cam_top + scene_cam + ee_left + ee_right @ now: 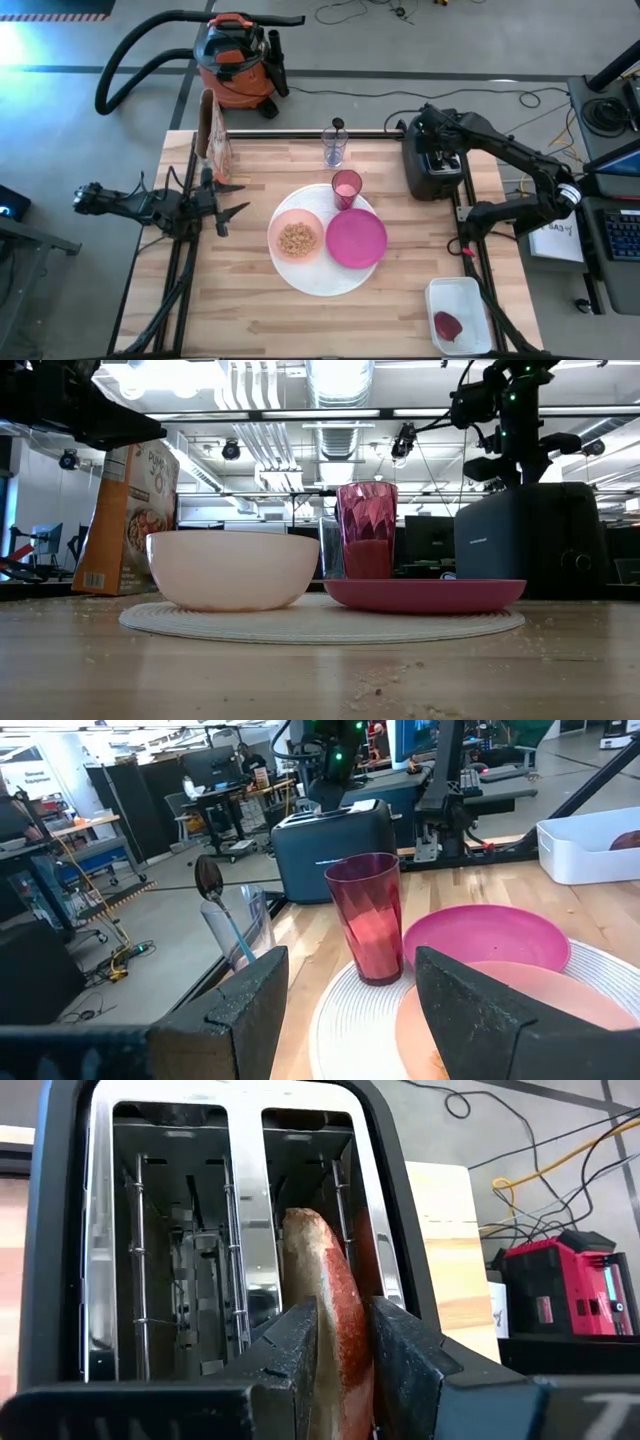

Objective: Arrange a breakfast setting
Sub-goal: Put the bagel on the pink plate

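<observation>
On the large white plate sit a pale pink bowl holding cereal, a magenta plate and a translucent pink cup. Behind them a clear glass stands on the table with the teal-handled spoon upright in it. My right gripper is over the black toaster, part open around a brown-crusted slice of toast standing in one slot. My left gripper stays open at the table's left side, pointing level at the plate, with nothing between its fingers. My right gripper has the toast slice between its two fingers, one finger by each broad face, at the slice's upper part. The fingers come slanting down from above. The slice stands upright, its lower end down in the toaster slot.
A cereal box stands at the far left of the table. A white bin with a dark red thing inside sits at the near right corner. An orange-and-black shop vacuum stands on the floor beyond the far edge.
</observation>
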